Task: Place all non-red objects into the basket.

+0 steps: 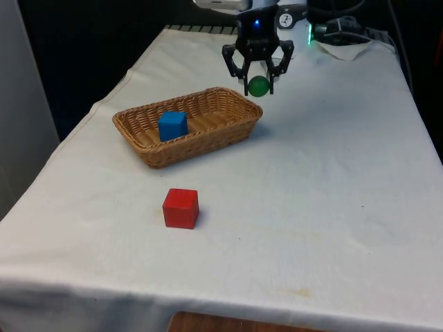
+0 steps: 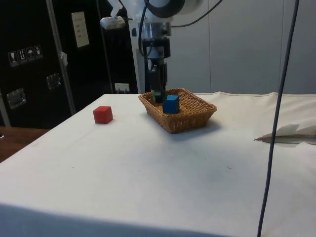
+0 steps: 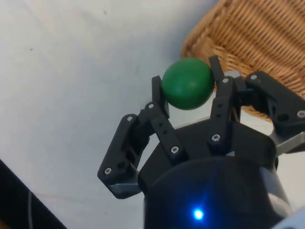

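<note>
My gripper (image 1: pixel 258 86) is shut on a green ball (image 1: pixel 259 86) and holds it in the air just beyond the far corner of the wicker basket (image 1: pixel 142 140). In the wrist view the green ball (image 3: pixel 188 83) sits between my gripper's (image 3: pixel 187 85) two fingers, with the basket's rim (image 3: pixel 224 28) close beside it. A blue cube (image 1: pixel 172 126) lies inside the basket, seen too from the side as the blue cube (image 2: pixel 171 104). A red cube (image 1: pixel 181 208) rests on the cloth in front of the basket.
The white cloth drops off at the table's edges on both sides. Crumpled white paper (image 2: pixel 291 133) lies on the table in the side view. Cables (image 1: pixel 346 31) lie at the far end behind the arm.
</note>
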Robot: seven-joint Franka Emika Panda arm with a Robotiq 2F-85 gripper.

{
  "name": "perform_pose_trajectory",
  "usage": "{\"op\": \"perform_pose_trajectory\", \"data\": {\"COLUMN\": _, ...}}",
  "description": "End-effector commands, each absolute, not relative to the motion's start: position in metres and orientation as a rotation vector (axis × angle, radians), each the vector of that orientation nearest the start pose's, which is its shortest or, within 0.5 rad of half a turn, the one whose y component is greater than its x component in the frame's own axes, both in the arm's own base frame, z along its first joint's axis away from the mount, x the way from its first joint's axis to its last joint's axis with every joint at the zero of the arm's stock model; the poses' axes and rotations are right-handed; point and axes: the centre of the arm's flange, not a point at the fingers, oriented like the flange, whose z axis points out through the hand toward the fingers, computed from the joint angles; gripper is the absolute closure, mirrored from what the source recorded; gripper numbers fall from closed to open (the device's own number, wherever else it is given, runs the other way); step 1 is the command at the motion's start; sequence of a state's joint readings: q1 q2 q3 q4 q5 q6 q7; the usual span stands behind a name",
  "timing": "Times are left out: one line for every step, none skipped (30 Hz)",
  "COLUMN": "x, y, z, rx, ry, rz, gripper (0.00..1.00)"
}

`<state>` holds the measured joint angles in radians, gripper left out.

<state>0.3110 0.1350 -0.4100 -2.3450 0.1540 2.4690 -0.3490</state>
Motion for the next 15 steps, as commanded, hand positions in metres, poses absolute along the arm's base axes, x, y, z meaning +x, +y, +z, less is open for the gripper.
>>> {"op": "perform_pose_trajectory", "data": {"x": 0.509, "y": -0.056, "z": 0.280, "rx": -3.091, "ry": -0.206, "rz": -0.020, "gripper": 1.00}}
{"op": "perform_pose_trajectory", "data": {"x": 0.509, "y": -0.059, "z": 0.280, "rx": -3.092, "ry": -0.205, "rz": -0.019, "gripper": 1.00}}
{"op": "perform_pose_trajectory", "data": {"x": 0.508, "y": -0.063, "z": 0.280, "rx": -3.093, "ry": -0.203, "rz": -0.020, "gripper": 1.00}}
{"op": "perform_pose_trajectory", "data": {"x": 0.509, "y": -0.059, "z": 0.280, "rx": -3.096, "ry": -0.205, "rz": -0.018, "gripper": 1.00}}
{"op": "perform_pose_trajectory", "data": {"x": 0.507, "y": -0.066, "z": 0.279, "rx": -3.094, "ry": -0.202, "rz": -0.018, "gripper": 1.00}}
{"op": "perform_pose_trajectory", "data": {"x": 0.506, "y": -0.071, "z": 0.278, "rx": -3.095, "ry": -0.200, "rz": -0.016, "gripper": 1.00}}
{"op": "perform_pose_trajectory", "data": {"x": 0.505, "y": -0.074, "z": 0.276, "rx": -3.095, "ry": -0.198, "rz": -0.016, "gripper": 1.00}}
{"op": "perform_pose_trajectory", "data": {"x": 0.504, "y": -0.076, "z": 0.275, "rx": -3.094, "ry": -0.197, "rz": -0.013, "gripper": 1.00}}
{"op": "perform_pose_trajectory", "data": {"x": 0.503, "y": -0.078, "z": 0.274, "rx": -3.095, "ry": -0.198, "rz": -0.012, "gripper": 1.00}}
{"op": "perform_pose_trajectory", "data": {"x": 0.502, "y": -0.081, "z": 0.272, "rx": -3.094, "ry": -0.196, "rz": -0.013, "gripper": 1.00}}
{"op": "perform_pose_trajectory", "data": {"x": 0.501, "y": -0.084, "z": 0.270, "rx": -3.093, "ry": -0.194, "rz": -0.012, "gripper": 1.00}}
{"op": "perform_pose_trajectory", "data": {"x": 0.501, "y": -0.085, "z": 0.269, "rx": -3.092, "ry": -0.194, "rz": -0.014, "gripper": 1.00}}
{"op": "perform_pose_trajectory", "data": {"x": 0.500, "y": -0.088, "z": 0.267, "rx": -3.091, "ry": -0.191, "rz": -0.012, "gripper": 1.00}}
{"op": "perform_pose_trajectory", "data": {"x": 0.500, "y": -0.087, "z": 0.268, "rx": -3.098, "ry": -0.191, "rz": 0.002, "gripper": 1.00}}
{"op": "perform_pose_trajectory", "data": {"x": 0.498, "y": -0.091, "z": 0.264, "rx": -3.090, "ry": -0.191, "rz": -0.012, "gripper": 1.00}}
